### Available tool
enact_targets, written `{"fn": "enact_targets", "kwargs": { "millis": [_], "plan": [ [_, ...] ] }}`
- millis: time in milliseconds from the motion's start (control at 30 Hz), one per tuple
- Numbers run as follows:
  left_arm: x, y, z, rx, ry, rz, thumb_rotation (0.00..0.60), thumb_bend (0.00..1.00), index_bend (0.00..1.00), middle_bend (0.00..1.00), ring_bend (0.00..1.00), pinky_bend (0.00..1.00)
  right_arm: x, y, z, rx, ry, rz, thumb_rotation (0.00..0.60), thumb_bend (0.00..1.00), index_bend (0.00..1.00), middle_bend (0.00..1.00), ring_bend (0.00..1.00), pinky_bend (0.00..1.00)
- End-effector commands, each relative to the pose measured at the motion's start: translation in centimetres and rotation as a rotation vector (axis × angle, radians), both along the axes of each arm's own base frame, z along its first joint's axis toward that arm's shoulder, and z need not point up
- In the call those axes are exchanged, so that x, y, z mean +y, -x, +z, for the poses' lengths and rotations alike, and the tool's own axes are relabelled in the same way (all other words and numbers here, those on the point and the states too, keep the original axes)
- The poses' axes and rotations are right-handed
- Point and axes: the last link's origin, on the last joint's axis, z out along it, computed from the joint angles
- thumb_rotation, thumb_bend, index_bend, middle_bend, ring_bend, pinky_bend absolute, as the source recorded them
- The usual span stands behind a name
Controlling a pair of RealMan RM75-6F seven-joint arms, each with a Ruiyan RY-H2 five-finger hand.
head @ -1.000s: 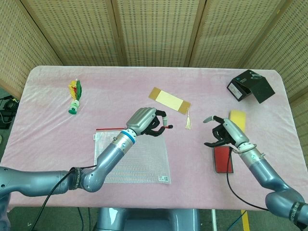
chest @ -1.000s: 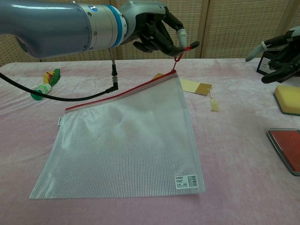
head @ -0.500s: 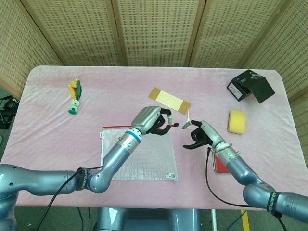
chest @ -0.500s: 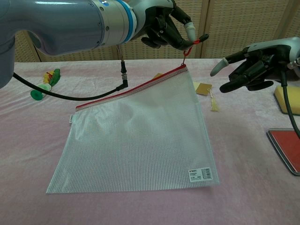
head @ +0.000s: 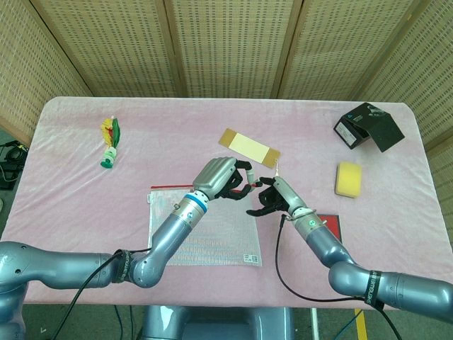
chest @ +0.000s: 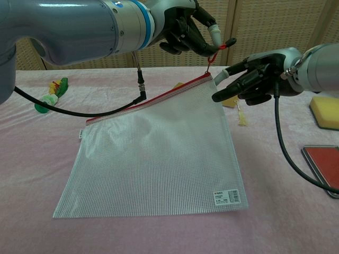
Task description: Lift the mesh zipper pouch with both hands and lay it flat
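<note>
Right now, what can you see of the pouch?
The pouch is translucent white mesh with a red zipper strip along its top edge and a small printed label near one lower corner. The left hand pinches its red zipper pull, lifting that corner; the rest slopes down onto the pink table. The right hand is close beside the raised corner, fingers apart; contact is unclear.

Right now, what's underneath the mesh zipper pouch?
Through the mesh zipper pouch only the pink tablecloth shows; the weave blurs anything finer. The left hand pinches its red zipper pull, raising that corner, and the right hand sits beside it.
</note>
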Motion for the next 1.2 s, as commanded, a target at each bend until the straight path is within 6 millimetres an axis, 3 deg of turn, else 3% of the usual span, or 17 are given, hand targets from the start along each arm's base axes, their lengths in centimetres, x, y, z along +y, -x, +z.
{"fn": "enact_targets", "kwargs": {
  "millis": [33,567,1033,1200],
  "plan": [
    [0.0,0.0,-0.1,-0.003,0.000,0.006,0.600,0.72,0.86,0.98,0.91,1.00,-0.2,-0.4,-0.2,-0.019,0.005,-0.010,0.600,0.25,0.50,0.94,0.94,1.00],
    [0.2,0.4,0.6,-0.020,0.007,0.020,0.600,0.72,0.86,0.98,0.91,1.00,-0.2,-0.7,-1.2,-0.050,-0.010,-0.025,0.600,0.44,0.62,0.95,0.95,1.00],
    [0.1,0.4,0.5,-0.031,0.025,0.024,0.600,0.72,0.86,0.98,0.91,1.00,-0.4,-1.4,-1.6,-0.076,-0.016,-0.030,0.600,0.51,0.64,0.95,0.95,1.00],
    [0.1,0.4,0.6,-0.041,0.029,0.030,0.600,0.72,0.86,0.98,0.91,1.00,-0.4,-1.4,-1.7,-0.073,-0.016,-0.030,0.600,0.67,0.68,0.96,0.95,1.00]
  ]
}}
